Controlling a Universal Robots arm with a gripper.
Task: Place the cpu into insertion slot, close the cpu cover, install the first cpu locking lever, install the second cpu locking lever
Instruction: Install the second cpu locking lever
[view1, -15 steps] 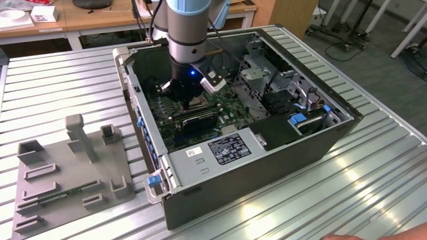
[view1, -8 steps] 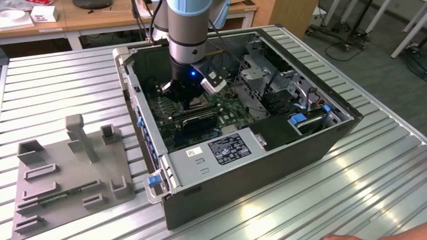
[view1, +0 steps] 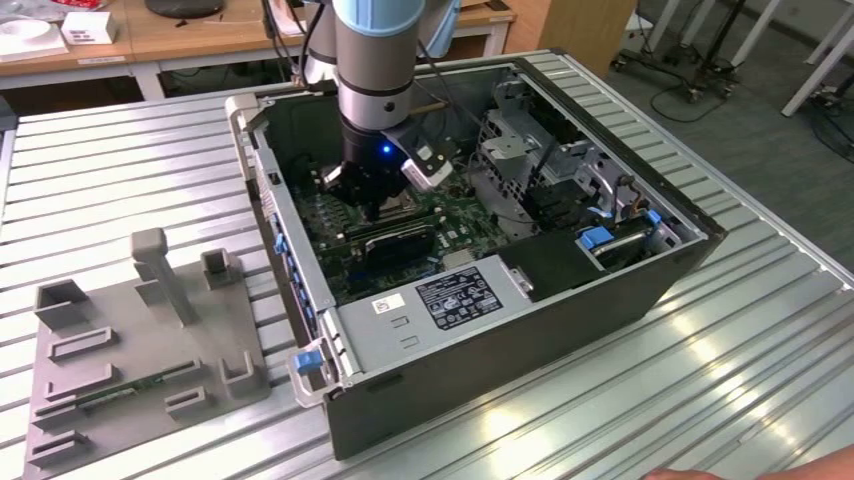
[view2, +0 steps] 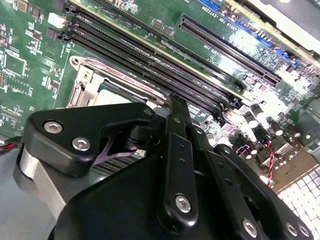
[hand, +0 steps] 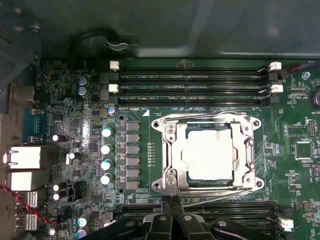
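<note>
I see cpu (hand: 209, 156) seated in insertion slot (hand: 172, 150), cpu cover (hand: 245, 160) down flat around it. One lever looks not yet latched, slanting out from frame's near edge, I judge; task near done. Gripper (hand: 172, 202) just beside socket edge, fingers together, holding nothing.

Cpu (hand: 207, 157) matt pale metal; cpu cover (hand: 172, 150) shiny steel; tool (view2: 172, 107) matt black.
</note>
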